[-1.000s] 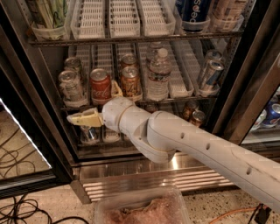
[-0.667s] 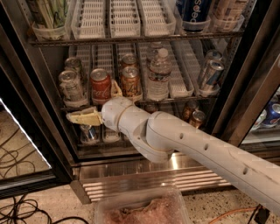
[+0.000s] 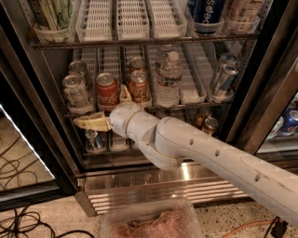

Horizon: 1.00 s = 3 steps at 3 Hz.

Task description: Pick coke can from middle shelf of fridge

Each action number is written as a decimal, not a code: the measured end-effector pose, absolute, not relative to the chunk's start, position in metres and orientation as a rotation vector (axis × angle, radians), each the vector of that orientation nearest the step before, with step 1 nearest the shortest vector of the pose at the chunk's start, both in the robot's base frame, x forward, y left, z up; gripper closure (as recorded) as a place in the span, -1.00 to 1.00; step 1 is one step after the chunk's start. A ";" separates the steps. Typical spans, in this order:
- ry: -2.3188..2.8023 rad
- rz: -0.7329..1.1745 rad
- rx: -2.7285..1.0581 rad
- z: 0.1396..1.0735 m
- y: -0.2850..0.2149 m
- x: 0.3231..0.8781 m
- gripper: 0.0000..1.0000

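Note:
The red coke can [image 3: 107, 89] stands upright at the front of the middle shelf [image 3: 191, 93] of the fridge [image 3: 260, 93], between a silver can [image 3: 75, 93] and an orange-brown can [image 3: 138, 86]. My gripper [image 3: 100, 106] is at the shelf's front edge, just below and in front of the coke can. One cream finger [image 3: 91, 122] points left under the shelf edge. The other finger [image 3: 125, 93] points up between the coke can and the orange-brown can. The jaws are spread and hold nothing. My white arm crosses from the lower right.
A clear water bottle [image 3: 168, 79] and silver cans [image 3: 224, 79] stand to the right on the same shelf. A blue Pepsi can [image 3: 207, 14] is on the shelf above. More cans [image 3: 95, 139] sit on the lower shelf. A plastic tub [image 3: 149, 221] lies below the ribbed steel base [image 3: 186, 190].
The gripper has turned at the shelf's front edge, and the second finger still points up between the coke can and the orange-brown can. The cans have not moved.

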<state>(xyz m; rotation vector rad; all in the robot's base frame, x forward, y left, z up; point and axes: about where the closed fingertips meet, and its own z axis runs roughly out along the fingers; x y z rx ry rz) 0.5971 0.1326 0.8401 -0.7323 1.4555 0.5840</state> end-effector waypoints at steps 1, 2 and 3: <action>1.479 0.562 -0.730 0.831 0.125 0.610 -1.00; 1.493 0.551 -0.728 0.825 0.122 0.621 -1.00; 1.486 0.542 -0.728 0.827 0.123 0.632 -1.00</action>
